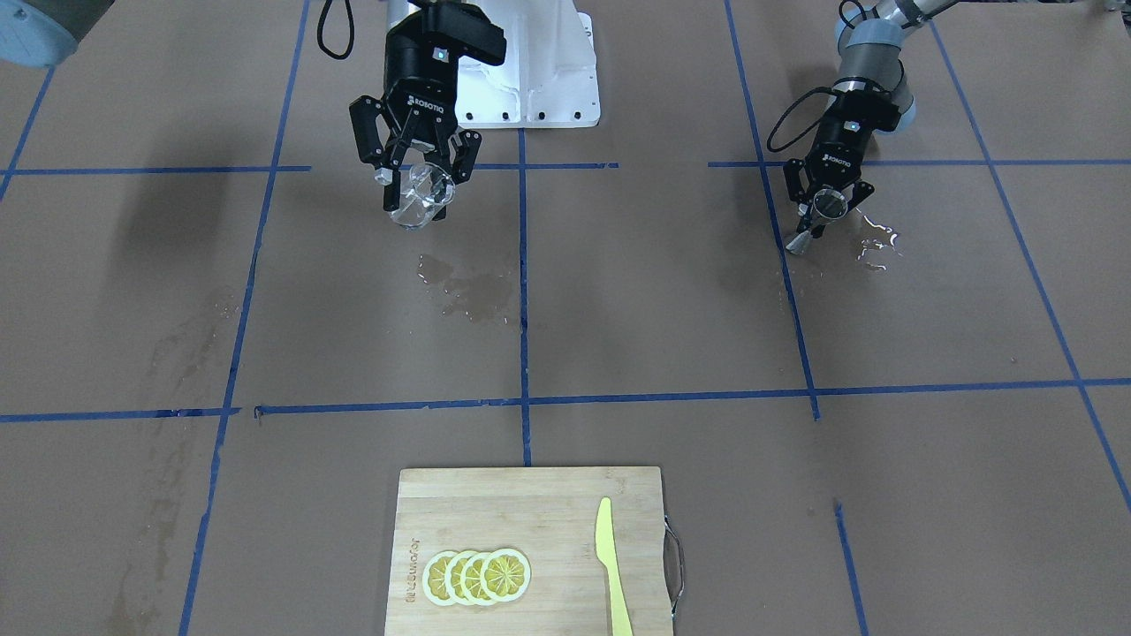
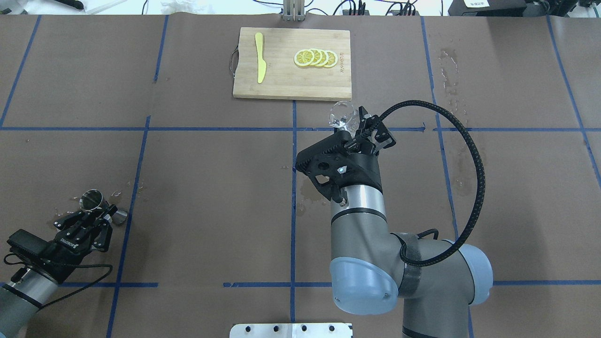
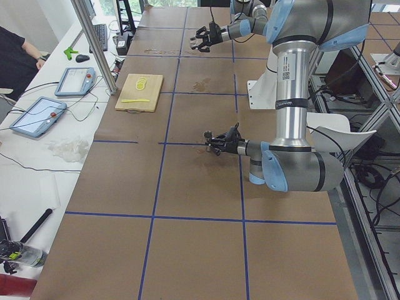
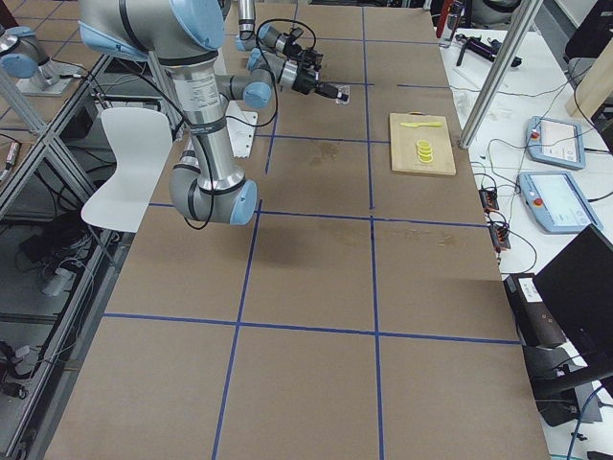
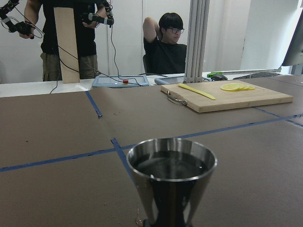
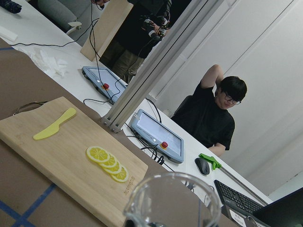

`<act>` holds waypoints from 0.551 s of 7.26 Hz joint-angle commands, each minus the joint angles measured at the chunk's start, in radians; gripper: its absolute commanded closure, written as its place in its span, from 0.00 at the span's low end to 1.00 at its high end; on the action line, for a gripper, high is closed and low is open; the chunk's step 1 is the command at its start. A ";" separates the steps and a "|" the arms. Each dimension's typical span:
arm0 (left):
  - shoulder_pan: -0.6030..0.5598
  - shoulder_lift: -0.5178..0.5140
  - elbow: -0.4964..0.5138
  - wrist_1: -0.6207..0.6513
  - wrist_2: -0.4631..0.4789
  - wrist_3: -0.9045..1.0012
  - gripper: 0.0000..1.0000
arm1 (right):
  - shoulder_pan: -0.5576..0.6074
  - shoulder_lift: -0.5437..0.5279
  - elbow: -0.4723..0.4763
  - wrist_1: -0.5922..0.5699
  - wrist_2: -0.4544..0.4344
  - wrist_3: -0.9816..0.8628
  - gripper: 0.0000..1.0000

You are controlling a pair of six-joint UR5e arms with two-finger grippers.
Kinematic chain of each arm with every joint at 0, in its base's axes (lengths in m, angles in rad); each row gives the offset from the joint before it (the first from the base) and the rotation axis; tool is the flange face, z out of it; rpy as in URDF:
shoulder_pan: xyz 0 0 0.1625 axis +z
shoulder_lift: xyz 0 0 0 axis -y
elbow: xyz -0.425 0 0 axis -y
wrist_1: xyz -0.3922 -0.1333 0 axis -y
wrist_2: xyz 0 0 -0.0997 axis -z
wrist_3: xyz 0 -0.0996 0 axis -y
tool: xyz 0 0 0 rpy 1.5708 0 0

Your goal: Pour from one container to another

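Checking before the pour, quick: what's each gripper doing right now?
Left gripper: shut on the steel jigger.
Right gripper: shut on the glass cup.

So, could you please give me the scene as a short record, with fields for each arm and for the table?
Left end effector: shut on the steel jigger
Right end effector: shut on the glass cup, held above the table
Jigger content: liquid visible inside
Table surface: wet patches
Cutting board: lemon slices and yellow knife on it
Pouring: not under way, containers far apart
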 commanded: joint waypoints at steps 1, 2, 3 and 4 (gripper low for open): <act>0.000 -0.001 0.001 -0.001 -0.001 0.000 1.00 | 0.000 0.000 0.000 0.000 0.000 0.000 1.00; 0.000 -0.001 0.001 -0.001 -0.001 0.000 1.00 | 0.000 0.000 0.000 0.000 0.000 0.000 1.00; 0.000 0.000 0.001 0.001 -0.001 0.000 0.96 | 0.000 0.000 0.000 0.000 0.000 0.000 1.00; 0.000 0.000 0.001 -0.001 -0.001 0.000 0.94 | 0.000 0.000 0.000 0.000 0.000 0.001 1.00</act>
